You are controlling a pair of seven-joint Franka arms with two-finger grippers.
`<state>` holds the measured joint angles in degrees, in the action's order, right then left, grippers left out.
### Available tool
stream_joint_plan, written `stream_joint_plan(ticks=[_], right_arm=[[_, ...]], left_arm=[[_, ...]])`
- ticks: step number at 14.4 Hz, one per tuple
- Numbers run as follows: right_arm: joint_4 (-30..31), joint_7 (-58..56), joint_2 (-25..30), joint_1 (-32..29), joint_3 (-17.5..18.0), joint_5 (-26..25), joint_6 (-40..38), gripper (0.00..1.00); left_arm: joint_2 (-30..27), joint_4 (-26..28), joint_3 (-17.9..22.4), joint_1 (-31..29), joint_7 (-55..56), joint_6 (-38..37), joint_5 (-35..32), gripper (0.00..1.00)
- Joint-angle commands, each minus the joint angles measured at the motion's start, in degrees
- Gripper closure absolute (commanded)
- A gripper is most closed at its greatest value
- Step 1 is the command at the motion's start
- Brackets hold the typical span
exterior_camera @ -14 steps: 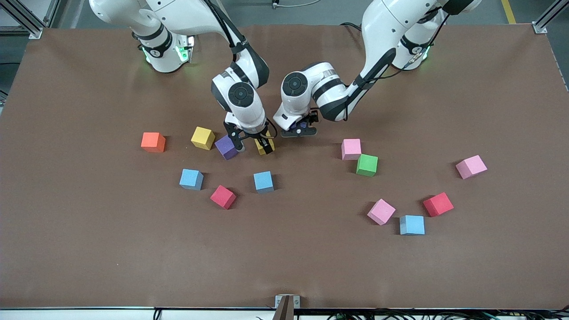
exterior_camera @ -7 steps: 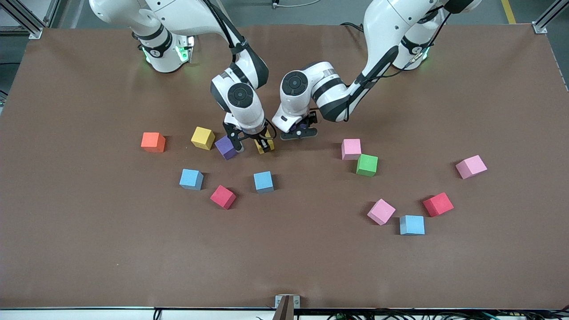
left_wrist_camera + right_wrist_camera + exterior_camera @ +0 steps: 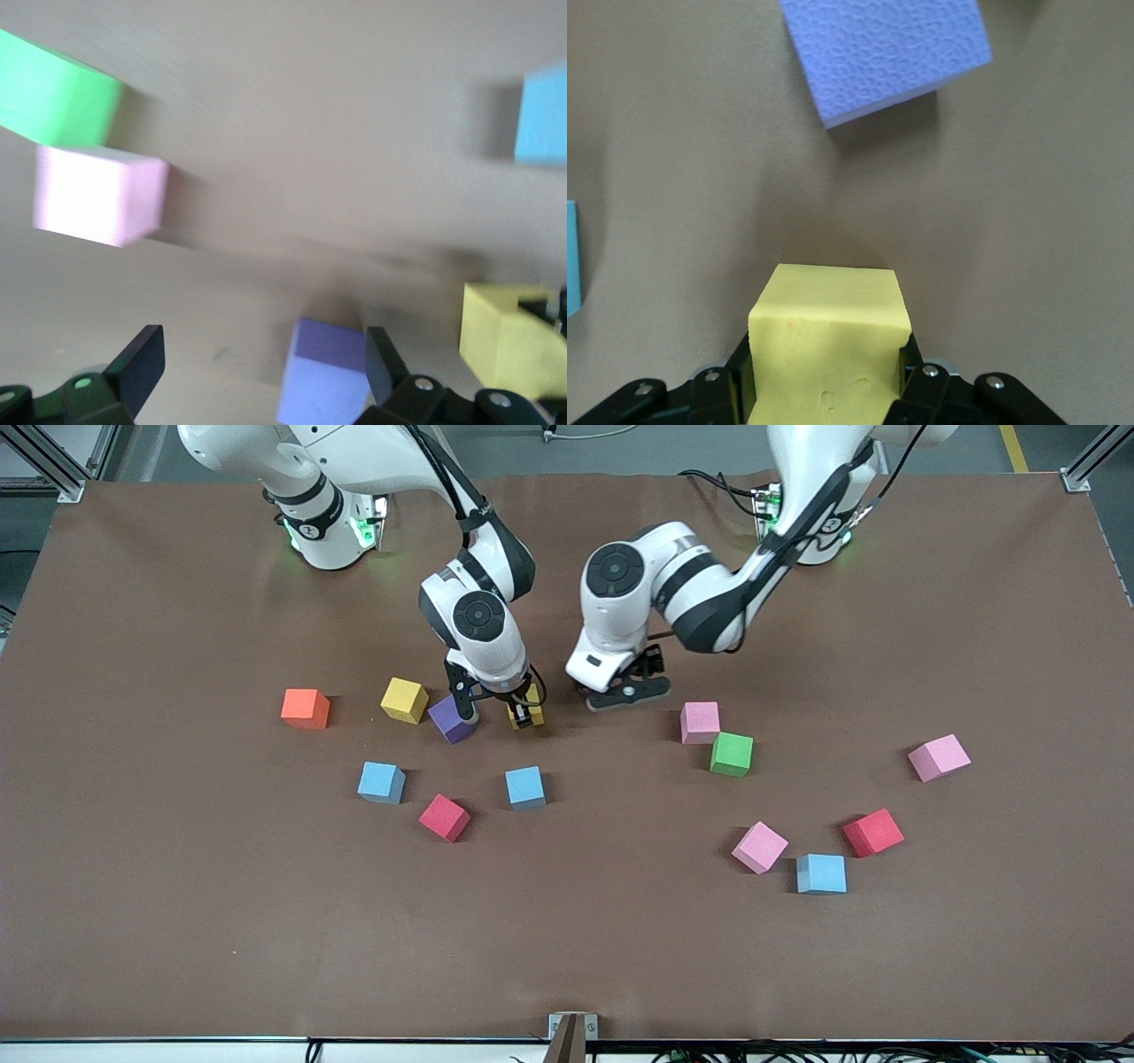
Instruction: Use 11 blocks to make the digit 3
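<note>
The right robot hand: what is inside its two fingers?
A yellow block sits clamped in the right gripper. Its top and front show; the sides under the fingers and its underside are covered.

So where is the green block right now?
In the front view the green block sits toward the left arm's end of the table, touching a pink block that lies slightly farther from the camera.
</note>
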<state>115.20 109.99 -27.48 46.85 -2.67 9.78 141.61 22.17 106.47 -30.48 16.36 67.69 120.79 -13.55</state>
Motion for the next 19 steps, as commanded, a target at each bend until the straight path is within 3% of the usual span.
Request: stream_joint_plan(ticks=[1, 5, 10, 14, 19], right_arm=[[4.14, 1.45, 3.30, -0.01, -0.23, 0.77, -0.46, 1.00], [12.04, 7.42, 11.20, 0.52, -0.23, 0.68, -0.46, 1.00], [12.68, 16.03, 13.77, 2.19, -0.23, 0.68, -0.46, 1.00], [12.59, 16.30, 11.50, 4.03, -0.14, 0.68, 3.47, 1.00], [9.96, 16.75, 8.32, 5.62, -0.14, 0.50, 4.99, 0.99]], left_arm=[[-4.06, 1.10, -0.37, -5.54, -1.07, -4.15, 2.92, 0.00], [-4.24, 2.59, -0.63, -12.47, -2.91, -4.25, 0.72, 0.00], [-4.24, 7.77, -1.77, -17.59, -3.53, 0.83, 1.25, 0.00], [-4.24, 14.63, -1.77, -19.26, -8.88, 12.07, 1.25, 0.01], [-2.75, 18.59, -1.77, -21.19, -15.12, 20.18, 1.25, 0.02]])
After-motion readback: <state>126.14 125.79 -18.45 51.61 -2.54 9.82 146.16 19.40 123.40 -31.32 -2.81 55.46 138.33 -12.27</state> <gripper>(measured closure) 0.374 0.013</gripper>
